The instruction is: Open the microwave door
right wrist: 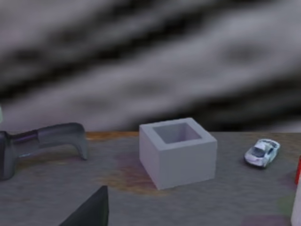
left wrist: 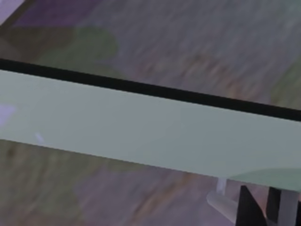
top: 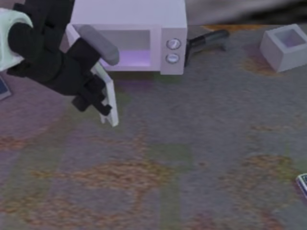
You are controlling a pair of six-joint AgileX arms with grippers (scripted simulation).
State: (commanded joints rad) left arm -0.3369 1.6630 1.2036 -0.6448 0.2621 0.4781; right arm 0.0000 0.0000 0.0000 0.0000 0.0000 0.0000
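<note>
The white microwave (top: 144,14) stands at the table's back, left of centre, with two silver knobs (top: 172,50) on its front right. Its pale purple inside (top: 134,56) is exposed. The microwave door (top: 112,109) is swung out toward the front left, seen edge-on from above. My left gripper (top: 98,103) is shut on the door's free edge, at the handle. In the left wrist view the pale door panel (left wrist: 141,132) crosses the picture, and black fingers (left wrist: 249,209) sit at the grey handle bar (left wrist: 225,205). My right arm is out of the top view.
A grey open-topped cube (top: 286,45) stands at the back right, also seen in the right wrist view (right wrist: 178,153). A dark handled tool (top: 208,38) lies right of the microwave. A small white toy car (right wrist: 261,153) sits beyond the cube. Small flat items lie at the table's edges (top: 303,184).
</note>
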